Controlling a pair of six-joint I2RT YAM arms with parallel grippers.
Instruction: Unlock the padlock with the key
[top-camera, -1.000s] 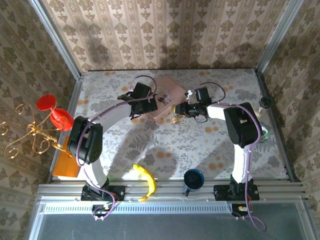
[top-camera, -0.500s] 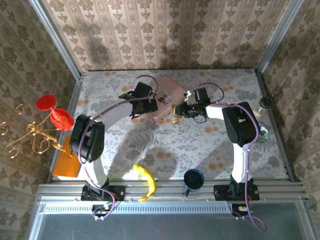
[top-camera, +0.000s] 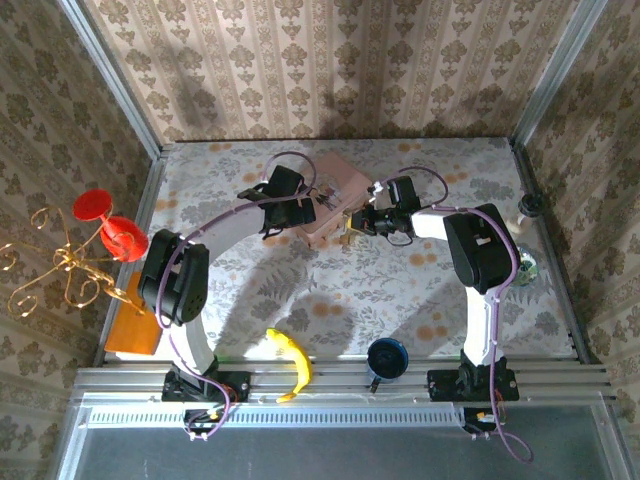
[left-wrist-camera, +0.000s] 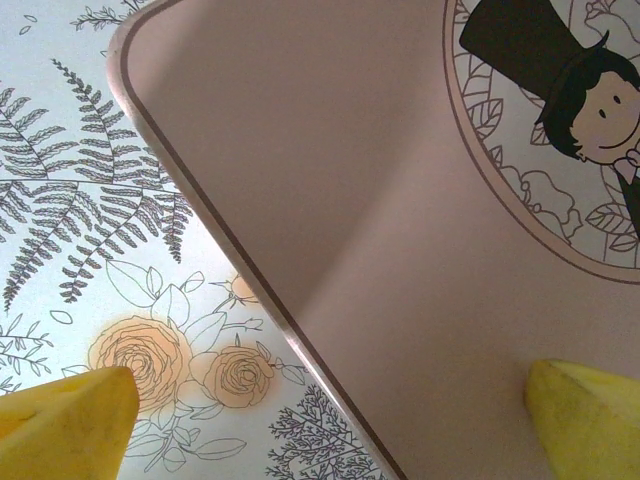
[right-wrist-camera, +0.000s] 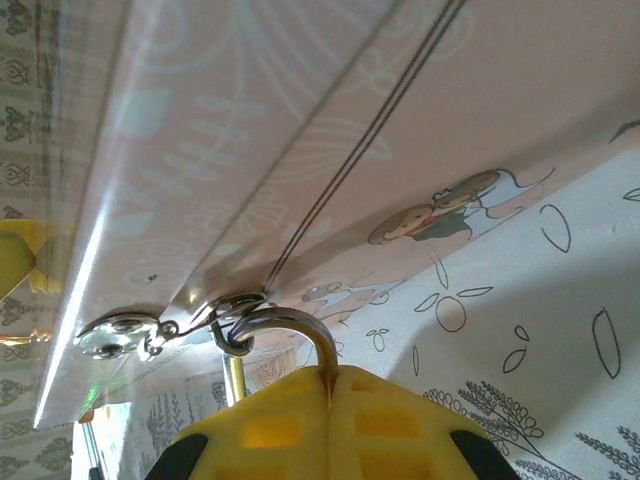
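The pink picture-lidded box (top-camera: 338, 190) sits at the back middle of the table. The padlock (right-wrist-camera: 300, 328) shows its steel shackle hooked through the ring on the box's side (right-wrist-camera: 300, 120), and the yellow pads are shut together at the shackle. My right gripper (right-wrist-camera: 330, 385) is shut on the padlock at the box's right edge (top-camera: 352, 228). Above the lid's left edge (left-wrist-camera: 400, 250) my left gripper (left-wrist-camera: 330, 420) stands open, holding nothing. The small dark shape on the lid is part of its picture, not the key.
A banana (top-camera: 291, 362) and a dark blue cup (top-camera: 386, 358) lie near the front edge. A red goblet (top-camera: 110, 225), a gold wire stand (top-camera: 55, 265) and an orange block (top-camera: 132, 325) are at the left. Small objects sit at the right edge (top-camera: 528, 208).
My right gripper has closed on the padlock and edged slightly left toward the box. The left gripper has stayed open over the lid.
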